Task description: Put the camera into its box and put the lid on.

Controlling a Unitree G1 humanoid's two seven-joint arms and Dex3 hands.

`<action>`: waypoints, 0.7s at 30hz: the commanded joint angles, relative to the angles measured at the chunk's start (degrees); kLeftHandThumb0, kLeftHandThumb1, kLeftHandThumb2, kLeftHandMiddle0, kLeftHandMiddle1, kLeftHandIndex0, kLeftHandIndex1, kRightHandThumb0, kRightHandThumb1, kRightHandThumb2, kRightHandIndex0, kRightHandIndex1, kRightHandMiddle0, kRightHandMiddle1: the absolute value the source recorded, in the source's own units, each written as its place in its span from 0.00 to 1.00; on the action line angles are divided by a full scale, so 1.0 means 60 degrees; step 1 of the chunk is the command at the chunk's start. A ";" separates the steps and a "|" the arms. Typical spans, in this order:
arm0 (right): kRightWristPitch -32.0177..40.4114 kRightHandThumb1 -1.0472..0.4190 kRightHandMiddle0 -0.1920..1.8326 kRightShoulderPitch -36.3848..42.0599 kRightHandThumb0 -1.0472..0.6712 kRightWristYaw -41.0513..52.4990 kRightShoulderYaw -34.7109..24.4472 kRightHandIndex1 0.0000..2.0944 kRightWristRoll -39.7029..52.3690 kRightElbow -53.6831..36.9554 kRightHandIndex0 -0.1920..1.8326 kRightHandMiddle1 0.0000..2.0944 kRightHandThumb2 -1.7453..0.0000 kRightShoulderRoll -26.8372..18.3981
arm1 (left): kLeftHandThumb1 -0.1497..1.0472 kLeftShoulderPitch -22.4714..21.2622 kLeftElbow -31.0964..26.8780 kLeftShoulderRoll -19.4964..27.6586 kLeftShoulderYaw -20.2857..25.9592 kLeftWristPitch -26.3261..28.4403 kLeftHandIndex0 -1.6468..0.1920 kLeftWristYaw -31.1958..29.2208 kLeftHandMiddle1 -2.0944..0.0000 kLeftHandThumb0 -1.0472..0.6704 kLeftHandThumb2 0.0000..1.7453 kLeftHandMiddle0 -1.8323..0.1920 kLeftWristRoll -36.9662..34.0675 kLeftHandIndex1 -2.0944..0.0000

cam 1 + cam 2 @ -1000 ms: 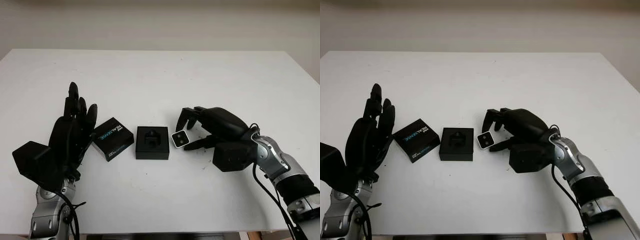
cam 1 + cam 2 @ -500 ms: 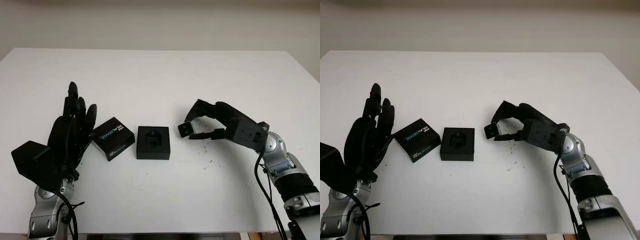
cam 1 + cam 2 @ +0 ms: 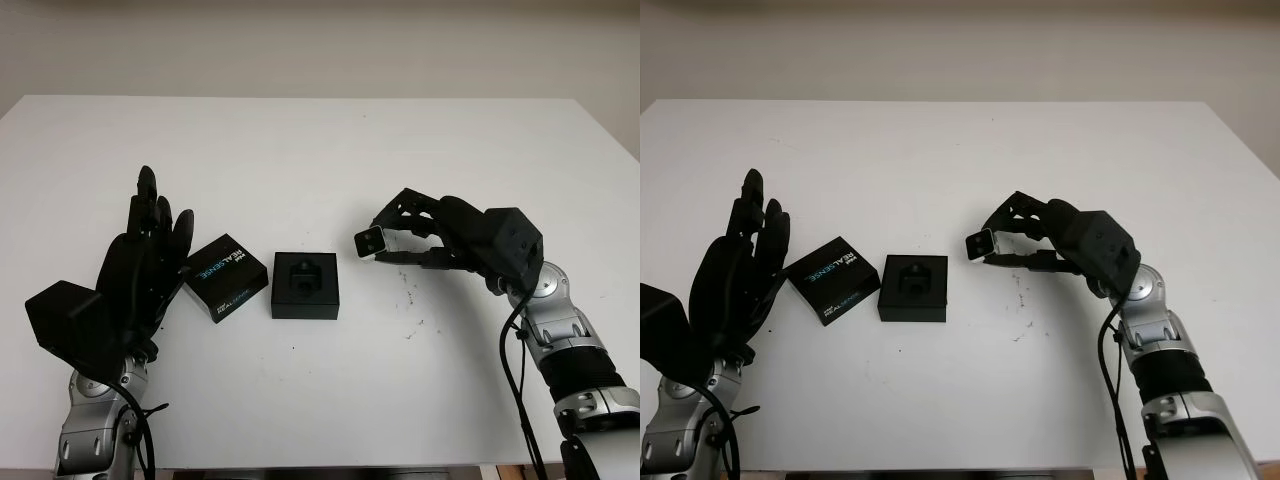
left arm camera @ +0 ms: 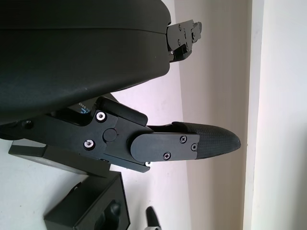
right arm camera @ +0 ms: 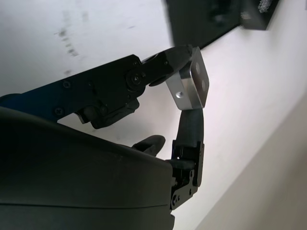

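Observation:
My right hand [image 3: 395,240] is shut on the small silver camera [image 3: 369,241], holding it above the table just right of the open black box [image 3: 305,287]. Up close, the silver camera [image 5: 191,86] sits pinched between the fingertips [image 5: 172,60]. The box holds a moulded insert and nothing else. Its lid [image 3: 226,276], black with white lettering, lies flat on the table to the left of the box. My left hand [image 3: 140,265] is open and upright just left of the lid, not touching it.
The white table [image 3: 320,150] stretches wide behind the objects. A few small dark specks [image 3: 412,300] mark the surface under my right hand. The table's front edge [image 3: 330,466] runs close to both forearms.
My right hand has lifted the camera off the table and turned at the wrist, raising the arm. The camera now hangs higher, beside the box. The left hand has stayed put.

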 commanded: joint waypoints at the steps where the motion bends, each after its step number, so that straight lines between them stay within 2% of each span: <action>1: 0.0418 0.00 0.23 0.0141 0.40 0.0057 -0.0257 0.15 0.0417 -0.0689 0.19 0.85 0.96 0.0232 | 1.00 -0.0080 0.0009 0.0052 0.0001 -0.0079 1.00 -0.0035 1.00 0.18 0.24 1.00 0.0020 1.00; 10: 0.1242 0.00 0.24 0.0738 0.39 -0.0224 -0.0433 0.16 0.1248 -0.2464 0.17 0.88 0.96 0.1206 | 1.00 -0.0063 0.0016 0.0041 -0.0038 -0.0082 1.00 -0.0039 1.00 0.18 0.24 1.00 0.0045 1.00; 12: 0.1155 0.00 0.23 0.0898 0.38 -0.0260 -0.0329 0.26 0.1170 -0.2631 0.12 0.88 0.96 0.1355 | 1.00 -0.0049 -0.0007 0.0026 -0.0041 -0.0072 1.00 -0.0013 1.00 0.18 0.24 1.00 0.0052 1.00; 14: 0.1024 0.00 0.23 0.1031 0.37 -0.0286 -0.0195 0.32 0.1003 -0.2769 0.10 0.88 0.96 0.1417 | 1.00 -0.0023 -0.0063 0.0006 -0.0044 -0.0028 1.00 -0.0004 1.00 0.18 0.24 1.00 0.0024 1.00; 21: 0.0520 0.01 0.26 0.1515 0.35 -0.0711 0.0442 0.37 0.0141 -0.3054 0.09 0.87 0.96 0.1766 | 1.00 0.0065 -0.0120 -0.0052 -0.0078 -0.0055 1.00 0.0007 1.00 0.20 0.24 1.00 0.0007 1.00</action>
